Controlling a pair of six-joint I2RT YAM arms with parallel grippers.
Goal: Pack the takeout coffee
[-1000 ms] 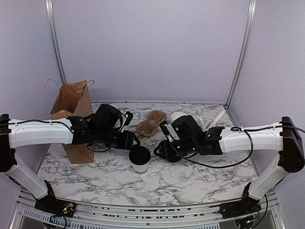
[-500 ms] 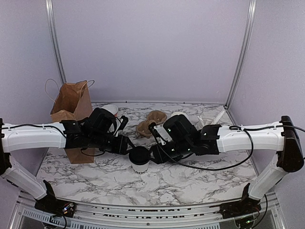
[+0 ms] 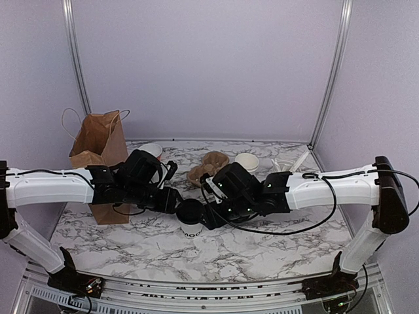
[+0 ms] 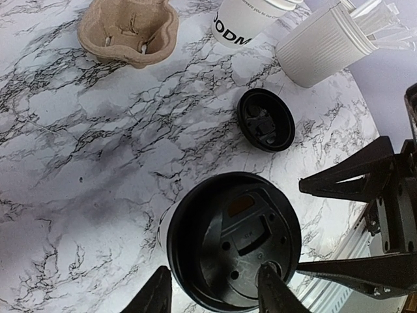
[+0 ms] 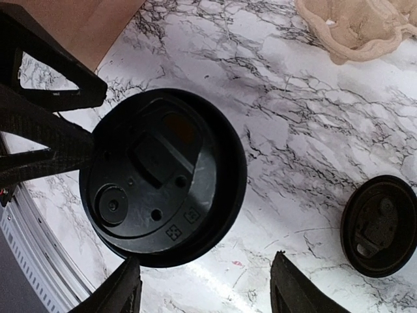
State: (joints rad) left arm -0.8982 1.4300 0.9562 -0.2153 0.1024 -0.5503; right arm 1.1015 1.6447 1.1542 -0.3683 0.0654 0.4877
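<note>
Found right tool point(image 5: 205, 290) shifted left since earlier and opened wide, empty, just right of upright cup point(image 3: 192, 229); left tool point(image 4: 215, 293) part open at its lid's left edge, not gripping.

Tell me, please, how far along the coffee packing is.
Done: the black lid sits on the cup. In hand: the left pincer is part open at the lid's edge, empty; the right pincer is open by the lid. Left: getting it into the brown bag.

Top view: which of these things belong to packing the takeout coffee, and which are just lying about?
Job: lettered white cup, black lid on it, brown paper bag and pulp carrier (likely packaging).
Lying about: spare black lid, second lettered cup, cup of utensils.
</note>
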